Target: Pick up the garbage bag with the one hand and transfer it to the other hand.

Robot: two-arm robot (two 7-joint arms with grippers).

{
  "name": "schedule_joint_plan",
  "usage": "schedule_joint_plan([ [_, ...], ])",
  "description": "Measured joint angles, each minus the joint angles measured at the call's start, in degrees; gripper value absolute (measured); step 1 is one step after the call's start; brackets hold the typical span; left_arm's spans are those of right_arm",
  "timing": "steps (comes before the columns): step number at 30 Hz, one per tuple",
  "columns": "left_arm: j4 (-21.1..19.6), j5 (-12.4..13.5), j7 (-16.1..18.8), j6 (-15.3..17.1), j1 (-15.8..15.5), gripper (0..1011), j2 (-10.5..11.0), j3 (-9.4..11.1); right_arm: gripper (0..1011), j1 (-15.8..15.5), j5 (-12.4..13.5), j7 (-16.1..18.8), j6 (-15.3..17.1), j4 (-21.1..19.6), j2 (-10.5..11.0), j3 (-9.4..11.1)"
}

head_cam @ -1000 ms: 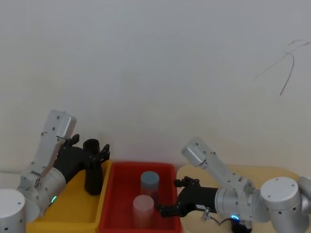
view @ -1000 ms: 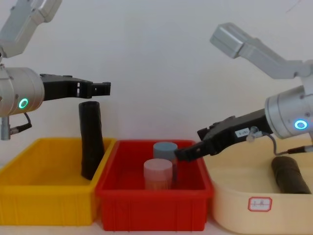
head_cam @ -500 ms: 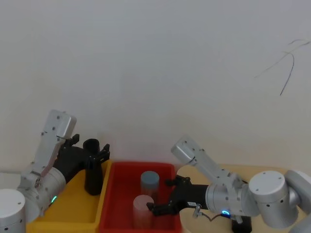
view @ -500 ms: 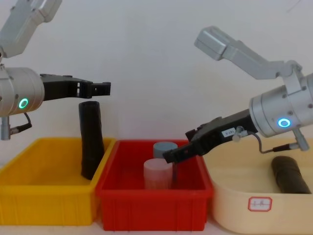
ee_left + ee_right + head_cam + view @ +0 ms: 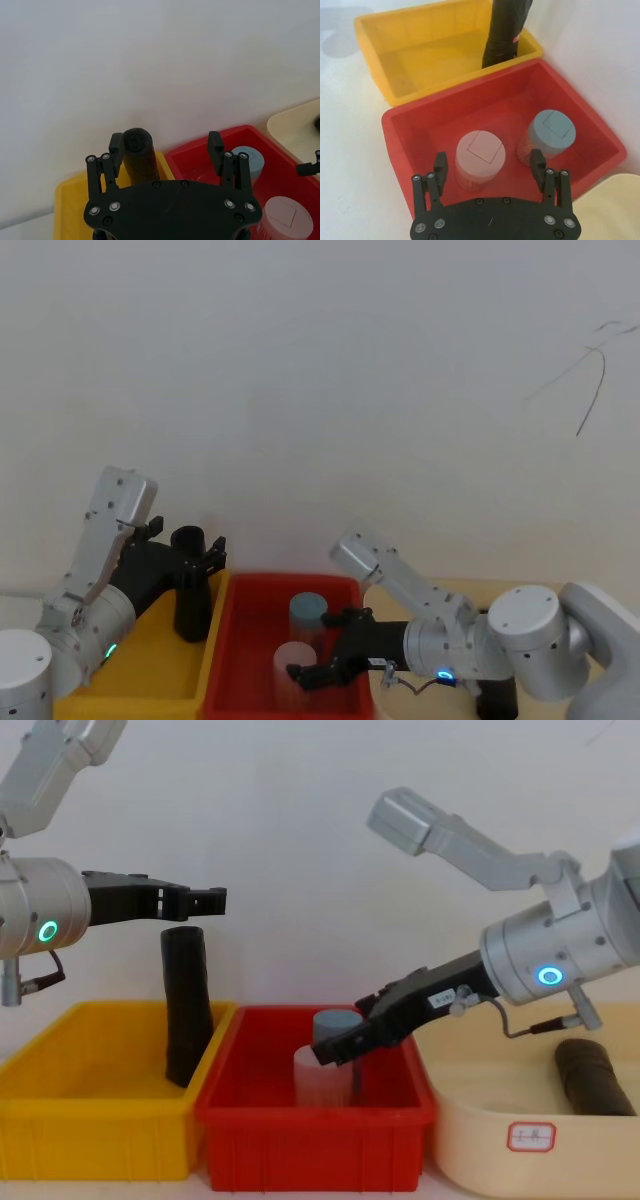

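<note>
The garbage bag (image 5: 186, 1005) stands tilted in the far right corner of the yellow bin (image 5: 90, 1120), leaning on the wall it shares with the red bin (image 5: 310, 1130). The left end effector (image 5: 205, 902) hangs just above the bag's top with its fingers spread wide and holding nothing. In the left wrist view the bag sits off centre, close beside one finger. If the fingers close from there, that finger would likely reach the bag first and push it, and the leaning bag could slide along the wall or topple into the bin.

The right end effector (image 5: 330, 1050) is also open and empty. It is low over the red bin, just beside the pink jar (image 5: 320, 1080) and the blue jar (image 5: 335, 1020). If it drops or swings further, it could knock a jar over.

Compared with a second ago, the right arm has swept left, from the red bin's right edge to above the pink jar. The left end effector and the bag have not moved.
</note>
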Motion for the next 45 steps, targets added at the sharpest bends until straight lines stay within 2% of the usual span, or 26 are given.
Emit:
schedule_joint_plan([
  [7, 0.00, 0.00, 0.00, 0.00, 0.00, 1002, 0.01, 0.00, 1001, 1.18, -0.12, 0.85, -1.11, 2.84, -1.39, -0.87],
  [25, 0.00, 0.00, 0.00, 0.00, 0.00, 1002, 0.00, 0.00, 1001, 3.03, 0.41, 2.17, -3.94, 9.35, -4.69, -1.40],
  [43, 0.00, 0.00, 0.00, 0.00, 0.00, 1002, 0.00, 0.00, 1002, 3.82, 0.49, 2.56, -5.88, 13.48, -6.60, -1.05],
  [45, 0.00, 0.00, 0.00, 0.00, 0.00, 1002, 0.00, 0.00, 962, 3.85, 0.47, 2.56, -5.97, 13.75, -6.72, -1.00],
])
